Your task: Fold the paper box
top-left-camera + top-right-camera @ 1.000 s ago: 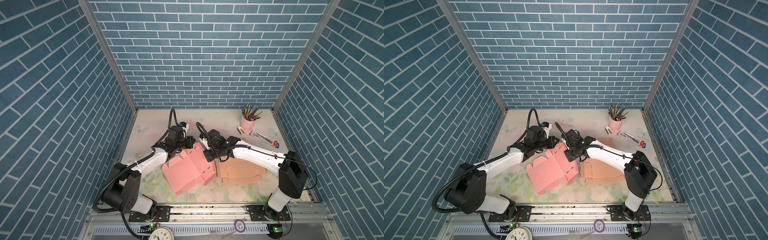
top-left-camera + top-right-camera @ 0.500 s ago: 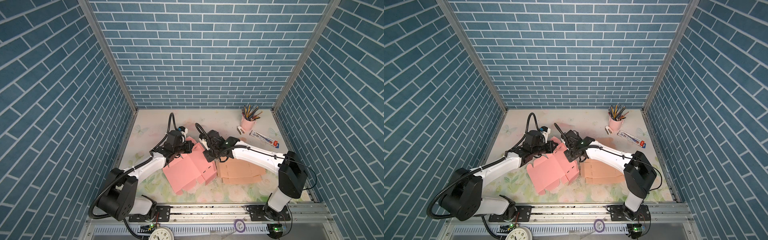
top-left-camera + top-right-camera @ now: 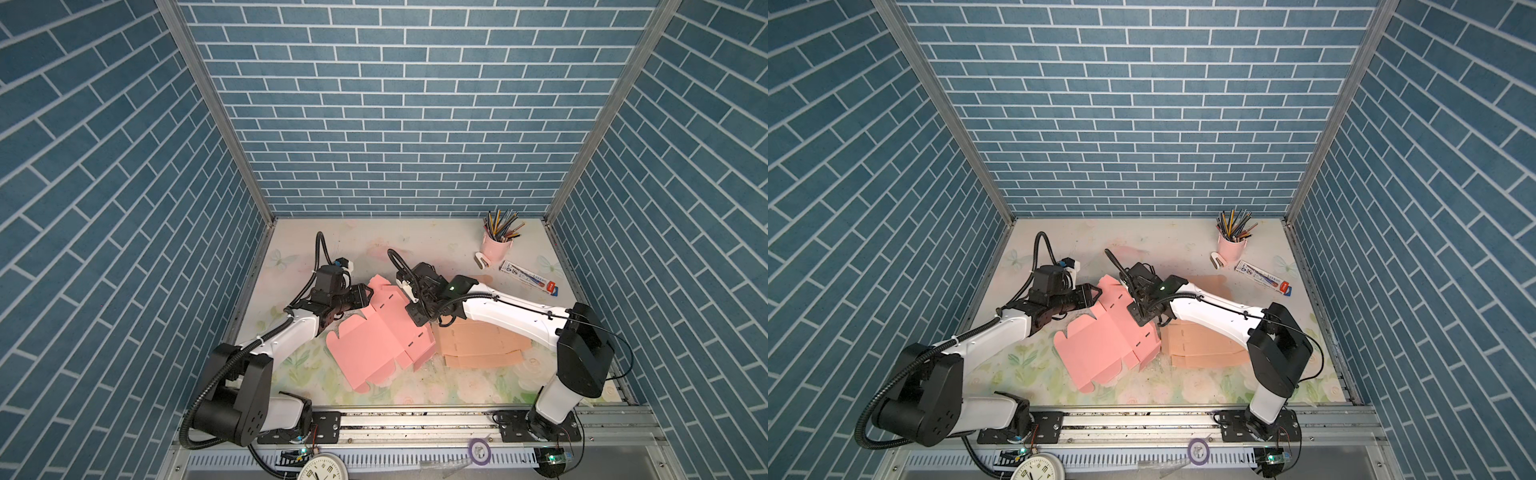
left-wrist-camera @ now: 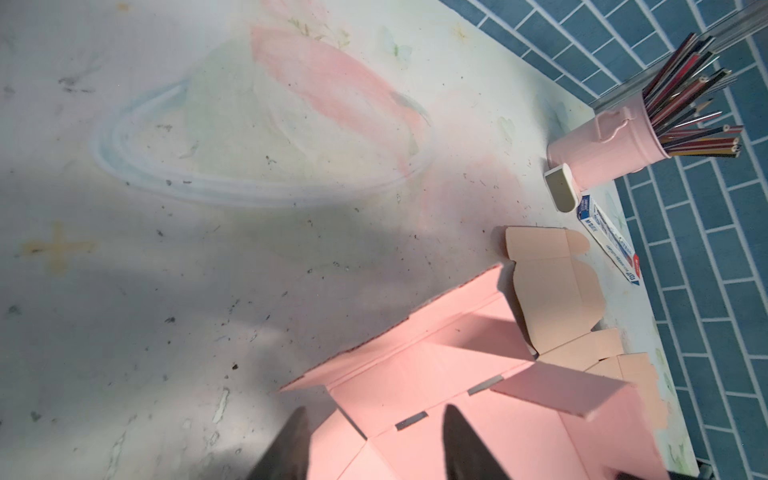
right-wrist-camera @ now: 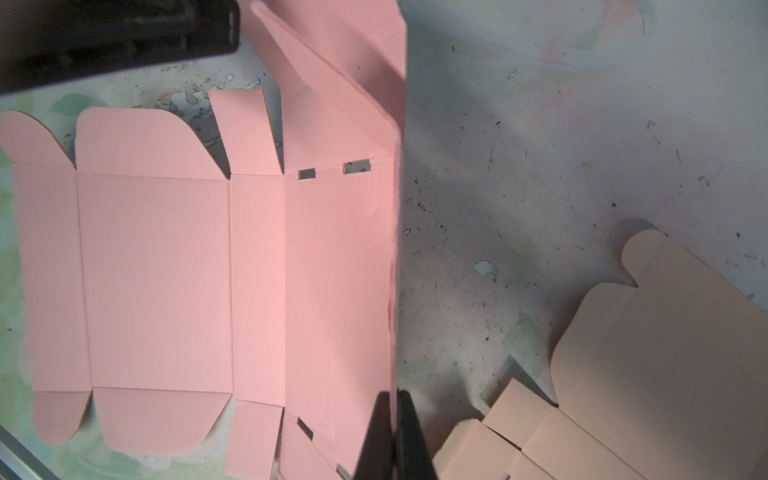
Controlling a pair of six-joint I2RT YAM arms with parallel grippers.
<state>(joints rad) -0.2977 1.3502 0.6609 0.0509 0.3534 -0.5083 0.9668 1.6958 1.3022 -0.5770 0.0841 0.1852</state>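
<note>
The pink paper box (image 3: 374,345) (image 3: 1100,349) lies mostly flat mid-table, its far panels lifted. My left gripper (image 3: 368,293) (image 3: 1096,296) is at the box's far left corner. In the left wrist view the left gripper (image 4: 374,409) is open, its dark fingers (image 4: 457,436) spread over a pink corner panel (image 4: 436,374) without pinching it. My right gripper (image 3: 417,318) (image 3: 1139,318) is at the box's right side. In the right wrist view the right gripper (image 5: 395,395) is shut on the edge of the raised pink panel (image 5: 345,270).
A tan flat box blank (image 3: 478,345) (image 3: 1204,345) (image 5: 665,353) lies under the right arm, touching the pink box. A pink pencil cup (image 3: 496,245) (image 4: 598,153), a white eraser (image 3: 482,259) and a slim printed carton (image 3: 530,276) sit at the back right.
My left gripper was shut on the pink box's far corner and has now opened, letting the panel go. The right gripper keeps its hold and has hardly moved.
</note>
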